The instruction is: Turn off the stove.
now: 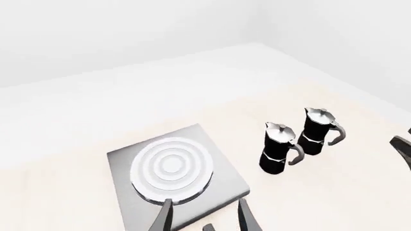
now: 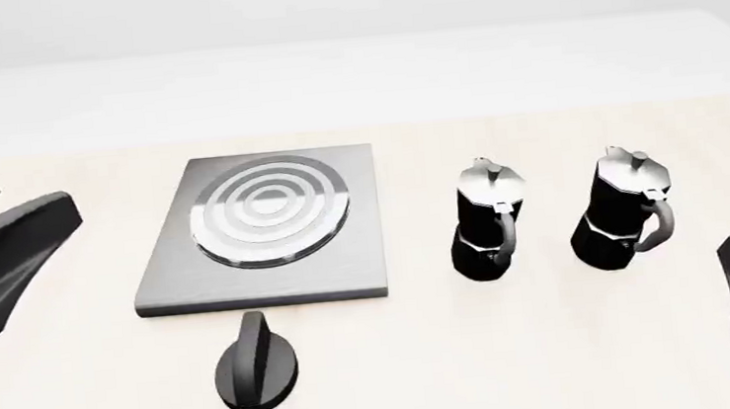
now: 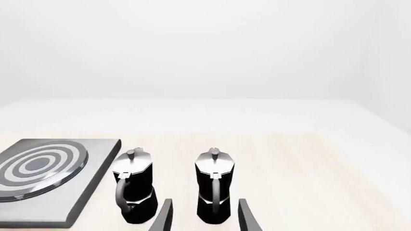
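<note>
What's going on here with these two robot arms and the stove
Two robot arms are set up to turn off a stove, and neither is touching anything. The black knob sits on the table just in front of the stove plate, untouched. The left gripper hangs open to the left of the stove; the right gripper is open near two coffee pots standing right of the stove.

Front high, facing forward-down; wrists low; all share stove [image 2: 261, 233].
</note>
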{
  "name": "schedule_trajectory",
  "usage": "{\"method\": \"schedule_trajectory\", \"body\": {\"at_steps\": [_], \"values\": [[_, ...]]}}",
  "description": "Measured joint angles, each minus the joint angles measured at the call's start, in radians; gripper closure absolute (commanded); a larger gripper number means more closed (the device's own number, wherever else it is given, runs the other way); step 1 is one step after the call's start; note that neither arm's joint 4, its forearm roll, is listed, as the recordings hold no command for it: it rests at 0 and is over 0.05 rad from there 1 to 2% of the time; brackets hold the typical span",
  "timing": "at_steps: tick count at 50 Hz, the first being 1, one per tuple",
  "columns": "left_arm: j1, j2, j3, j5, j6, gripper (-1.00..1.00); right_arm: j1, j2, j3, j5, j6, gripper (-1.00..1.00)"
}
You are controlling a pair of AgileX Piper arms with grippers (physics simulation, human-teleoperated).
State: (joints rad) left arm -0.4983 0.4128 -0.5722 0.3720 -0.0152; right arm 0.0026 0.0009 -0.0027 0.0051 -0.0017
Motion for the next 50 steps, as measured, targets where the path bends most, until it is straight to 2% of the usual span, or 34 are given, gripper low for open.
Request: {"method": "schedule_trajectory", "body": {"at_steps": [14, 28, 50], "values": [[-0.082, 0.149, -0.114, 0.057, -0.022, -1.00, 0.000, -0.001, 0.000, 0.000, 0.000, -1.00], [-0.124, 0.284, -0.192, 0.088, -0.072, -1.00, 0.000, -0.001, 0.000, 0.000, 0.000, -1.00], [-0.187, 0.428, -0.253, 0.122, -0.150, -1.00, 0.000, -0.001, 0.000, 0.001, 0.000, -1.00]]}}
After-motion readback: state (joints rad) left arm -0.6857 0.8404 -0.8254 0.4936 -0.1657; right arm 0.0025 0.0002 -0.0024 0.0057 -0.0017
